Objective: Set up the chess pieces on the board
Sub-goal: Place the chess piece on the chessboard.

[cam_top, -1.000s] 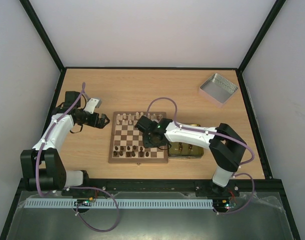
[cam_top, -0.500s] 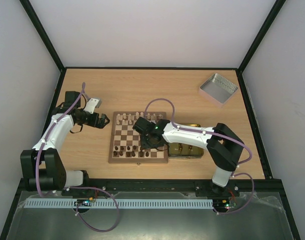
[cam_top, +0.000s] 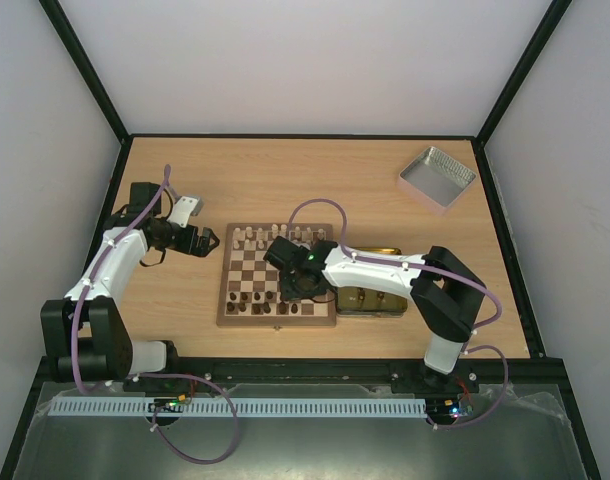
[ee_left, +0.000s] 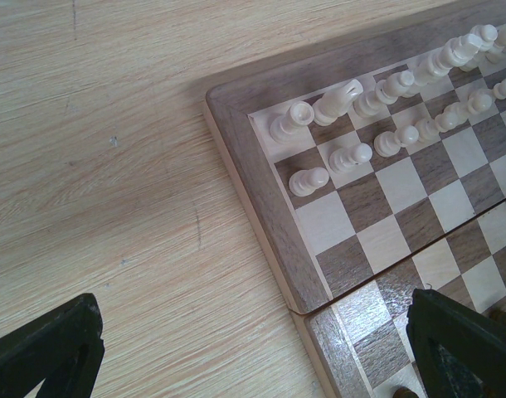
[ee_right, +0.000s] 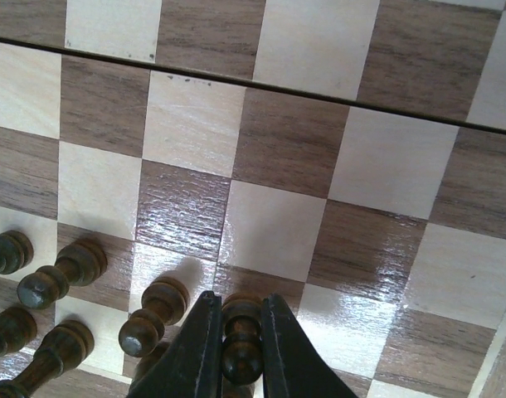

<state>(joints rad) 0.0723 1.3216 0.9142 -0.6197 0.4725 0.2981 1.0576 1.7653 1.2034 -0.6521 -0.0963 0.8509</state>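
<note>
**A:** The right arm has slid left over the last second. Its wrist now sits above the near-right squares of the board (cam_top: pixel 248 272). The left arm has not moved.

**B:** Grips?

**A:** The right gripper (ee_right: pixel 236 336) is closed tight on a dark pawn (ee_right: pixel 241 355), which stands upright between the fingers, low over the near rows. I can't tell if its base touches the square. The left gripper (ee_left: pixel 253 352) is spread fully and empty, hovering over the worktop (ee_left: pixel 112 166) just off the board's left edge.

**B:** What does it mean for the job?

**A:** It reads as a placement run, with the pawn headed for a square among the dark pieces (cam_top: pixel 247 298) on the near side. The pale pieces (cam_top: pixel 250 237) already line the far rows.

**B:** Room to move?

**A:** One side is tight: a neighbouring pawn (ee_right: pixel 145 319) stands just beside the fingers. The other side is bare squares, then the board's border. The middle rows are open. The yellow tin (cam_top: pixel 370 300) lies just beside the board's right edge, under the right arm. The silver lid (cam_top: pixel 437 177) is well apart, far right.
</note>
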